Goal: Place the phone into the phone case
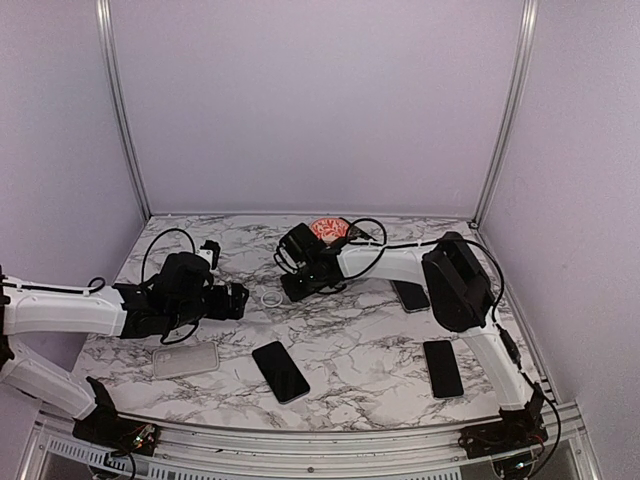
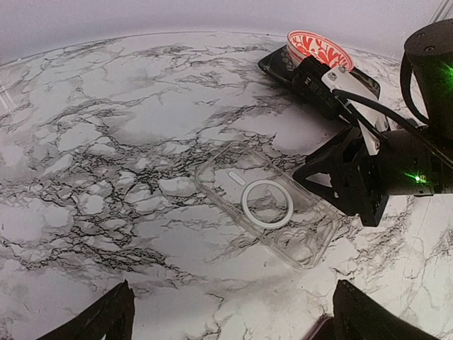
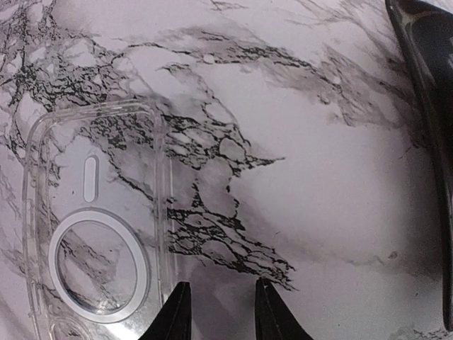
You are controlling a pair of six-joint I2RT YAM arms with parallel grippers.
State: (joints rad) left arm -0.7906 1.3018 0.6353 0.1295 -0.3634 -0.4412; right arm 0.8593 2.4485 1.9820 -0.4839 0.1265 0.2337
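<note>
Both claws empty, left gripper (image 2: pixel 237 320) spread wide, right gripper (image 3: pixel 221 312) at a slim gap, tips just beside the clear phone case (image 3: pixel 99 234), phone (image 1: pixel 280 371) flat on the marble table (image 1: pixel 360 340), apart from it.

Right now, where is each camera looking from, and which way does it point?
Top camera: high behind the robot, looking down at the table; left arm and right arm show.
Left wrist camera: on the left arm, facing the ringed clear case and the right gripper; own fingertips show below.
Right wrist camera: close above the table, looking down at the same case; own fingertips show.
All three see that case.
</note>
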